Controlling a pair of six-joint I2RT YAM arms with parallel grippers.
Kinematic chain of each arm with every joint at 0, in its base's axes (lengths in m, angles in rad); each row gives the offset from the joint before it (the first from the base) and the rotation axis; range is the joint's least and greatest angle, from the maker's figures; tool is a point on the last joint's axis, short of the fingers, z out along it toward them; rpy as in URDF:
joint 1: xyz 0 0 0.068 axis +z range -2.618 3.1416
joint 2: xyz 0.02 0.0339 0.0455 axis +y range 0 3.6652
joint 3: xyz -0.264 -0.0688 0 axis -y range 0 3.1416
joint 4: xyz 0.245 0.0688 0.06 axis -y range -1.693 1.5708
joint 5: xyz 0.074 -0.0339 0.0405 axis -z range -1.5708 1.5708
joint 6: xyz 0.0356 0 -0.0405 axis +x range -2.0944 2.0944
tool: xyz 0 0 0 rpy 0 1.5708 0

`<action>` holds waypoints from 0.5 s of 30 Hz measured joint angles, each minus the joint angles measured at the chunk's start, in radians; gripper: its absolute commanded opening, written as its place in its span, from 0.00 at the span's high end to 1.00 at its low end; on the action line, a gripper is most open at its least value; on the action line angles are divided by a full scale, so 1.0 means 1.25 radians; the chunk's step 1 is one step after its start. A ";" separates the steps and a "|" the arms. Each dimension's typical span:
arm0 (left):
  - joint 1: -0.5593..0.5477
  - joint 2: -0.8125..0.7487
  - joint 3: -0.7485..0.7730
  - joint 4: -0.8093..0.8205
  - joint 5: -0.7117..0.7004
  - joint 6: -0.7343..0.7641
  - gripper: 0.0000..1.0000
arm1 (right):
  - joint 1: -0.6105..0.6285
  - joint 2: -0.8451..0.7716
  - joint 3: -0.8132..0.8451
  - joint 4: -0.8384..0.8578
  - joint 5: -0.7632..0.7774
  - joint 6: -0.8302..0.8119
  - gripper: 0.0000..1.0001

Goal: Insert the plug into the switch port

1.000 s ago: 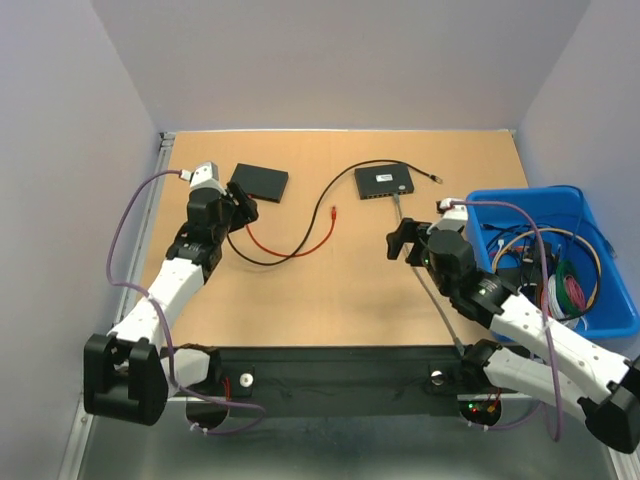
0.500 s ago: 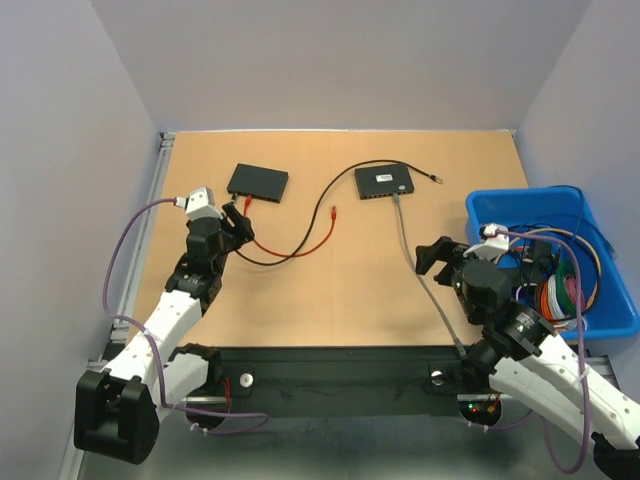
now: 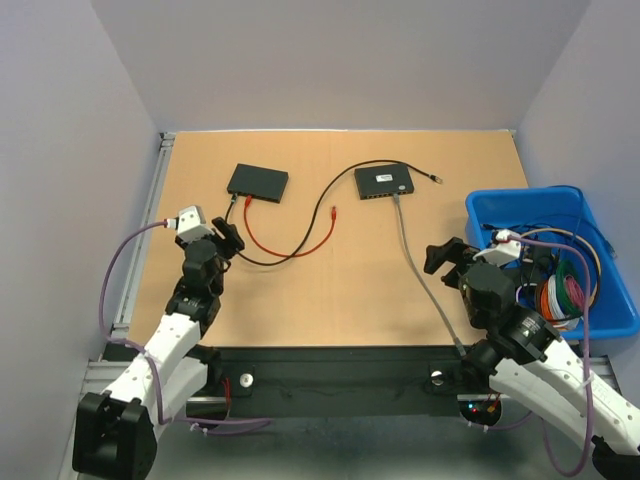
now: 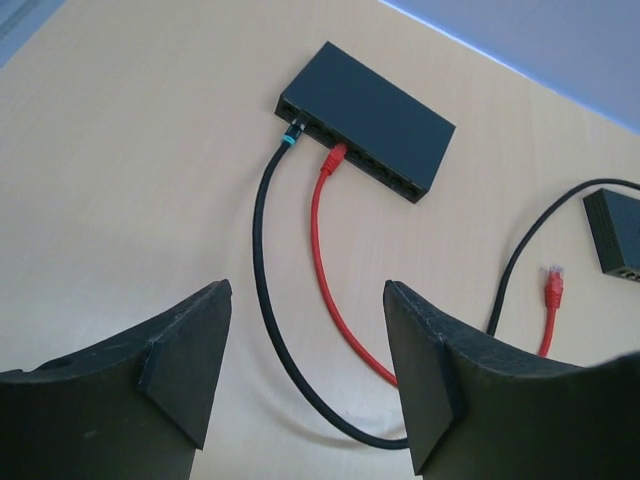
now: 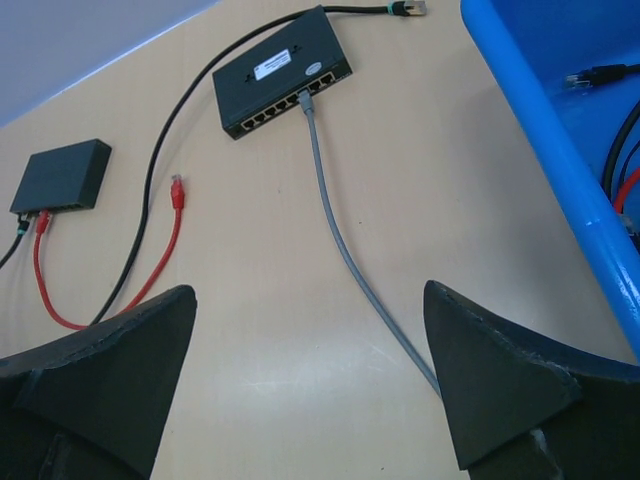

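Observation:
Two black switches lie at the back of the table: the left switch (image 3: 258,182) (image 4: 364,118) and the right switch (image 3: 384,181) (image 5: 282,72). A black cable (image 4: 264,262) and a red cable (image 4: 330,290) are plugged into the left switch. The red cable's free red plug (image 3: 332,211) (image 5: 178,191) lies loose between the switches. A grey cable (image 5: 340,240) is plugged into the right switch. A black cable end with a gold plug (image 3: 436,179) lies beside it. My left gripper (image 3: 228,240) (image 4: 305,375) is open and empty, near the left switch. My right gripper (image 3: 447,262) (image 5: 310,380) is open and empty above the grey cable.
A blue bin (image 3: 603,318) with several coloured cables stands at the right; its wall shows in the right wrist view (image 5: 540,130). A metal rail (image 3: 152,205) runs along the table's left edge. Purple arm cables loop beside both arms.
Both arms have drawn back toward the near edge, away from the switches. The left gripper left the left switch; the right gripper moved down and right from the grey cable.

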 measured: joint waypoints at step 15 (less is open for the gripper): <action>0.000 0.334 0.155 0.060 -0.100 0.078 0.31 | 0.000 0.020 0.000 -0.005 -0.002 0.005 0.00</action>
